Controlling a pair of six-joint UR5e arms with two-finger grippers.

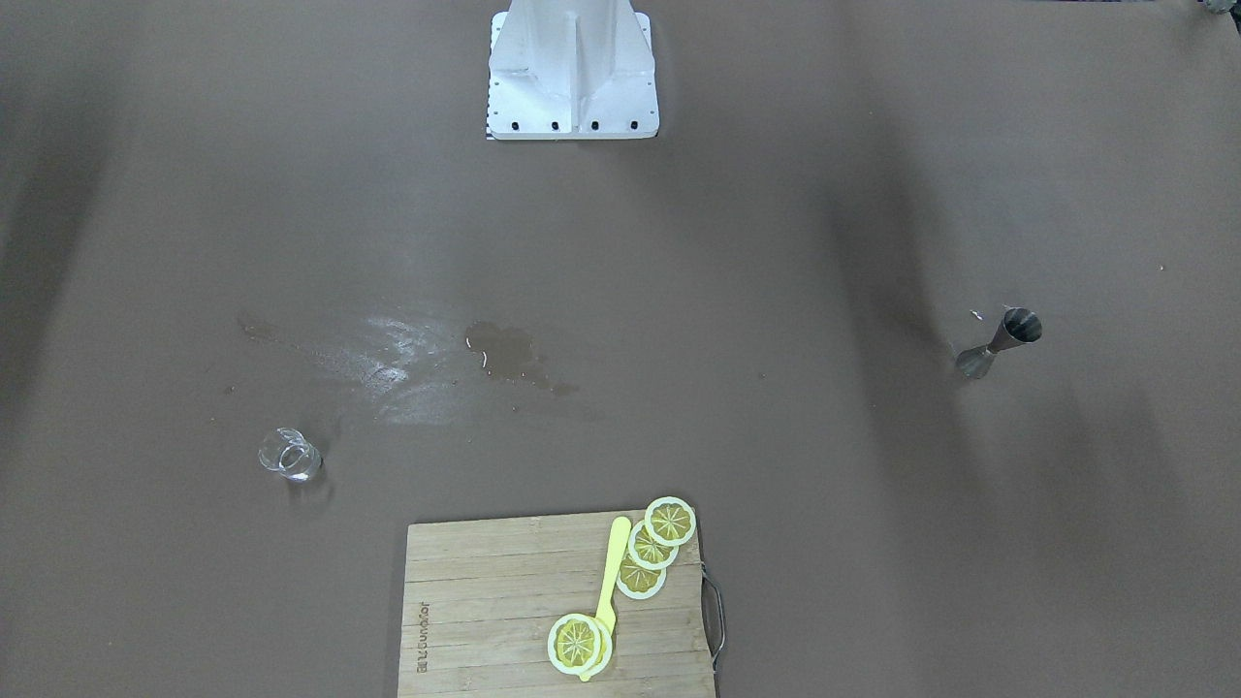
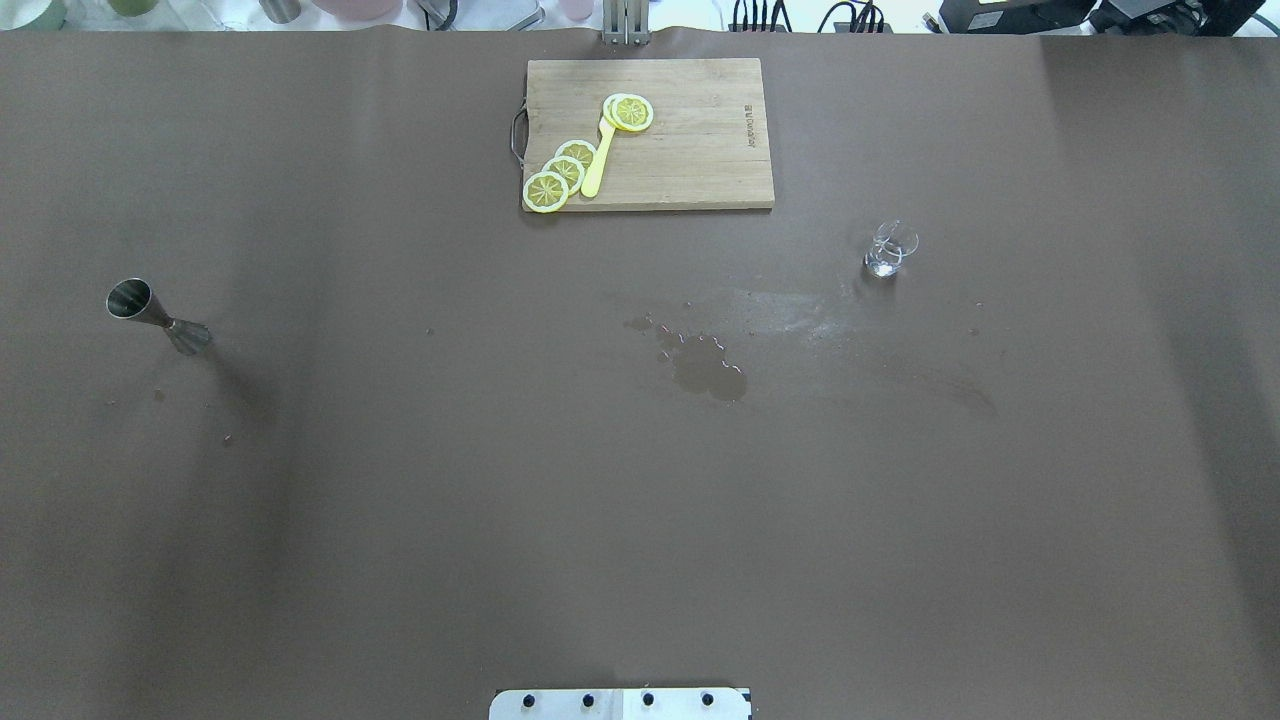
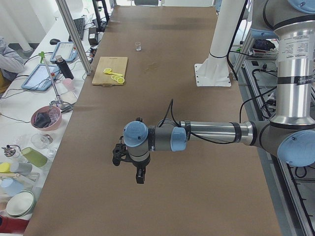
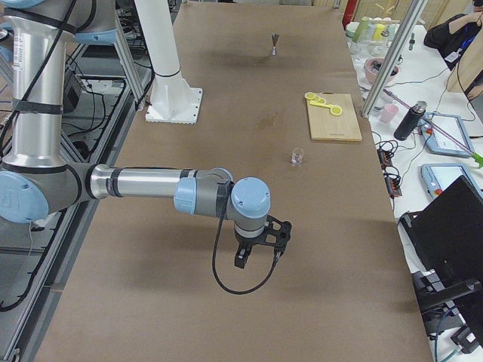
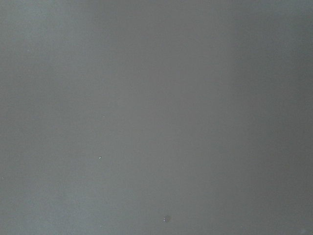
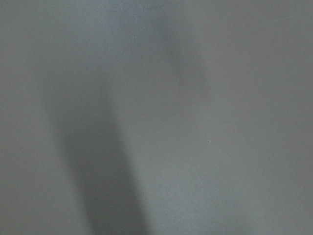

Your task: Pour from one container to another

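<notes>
A steel jigger (image 2: 158,318) stands upright on the brown table at the robot's left, also shown in the front view as the jigger (image 1: 999,342). A small clear glass (image 2: 889,249) sits on the robot's right, near the far side; the front view has the glass (image 1: 289,454) at its left. My left gripper (image 3: 128,169) hangs over bare table in the exterior left view only. My right gripper (image 4: 258,260) shows only in the exterior right view, well short of the glass (image 4: 297,157). Both are open. Both wrist views show only bare table.
A wet puddle (image 2: 705,365) and a shiny smear lie mid-table. A wooden cutting board (image 2: 700,150) with lemon slices (image 2: 560,175) and a yellow knife (image 2: 597,160) sits at the far edge. The robot's white base (image 1: 572,87) stands at the near edge.
</notes>
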